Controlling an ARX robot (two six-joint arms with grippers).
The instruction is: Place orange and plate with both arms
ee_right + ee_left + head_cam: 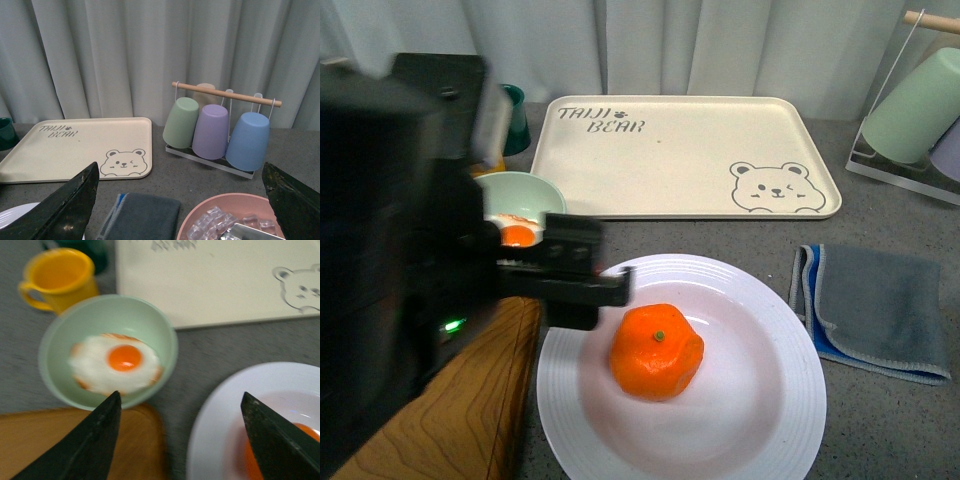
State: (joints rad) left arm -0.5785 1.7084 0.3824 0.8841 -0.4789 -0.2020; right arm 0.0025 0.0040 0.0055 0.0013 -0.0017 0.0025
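The orange [657, 352] lies in the middle of the white plate [760, 400], near the table's front edge. My left gripper [590, 285] is blurred and hangs open just left of the orange, over the plate's left rim. In the left wrist view this gripper [181, 397] holds nothing; one finger is over the wooden board, the other over the plate [225, 415] and the orange [250, 460]. My right gripper [180, 167] is open and empty, out of the front view, with a sliver of the plate [10, 212] at its picture's edge.
A pale green bowl [535, 190] with a fried egg sits behind a wooden board [460, 400], beside a yellow mug [57, 277]. The bear tray [680, 155] lies at the back, a grey cloth [880, 305] to the right. A cup rack [220, 130] and a pink bowl of ice [200, 215] stand further right.
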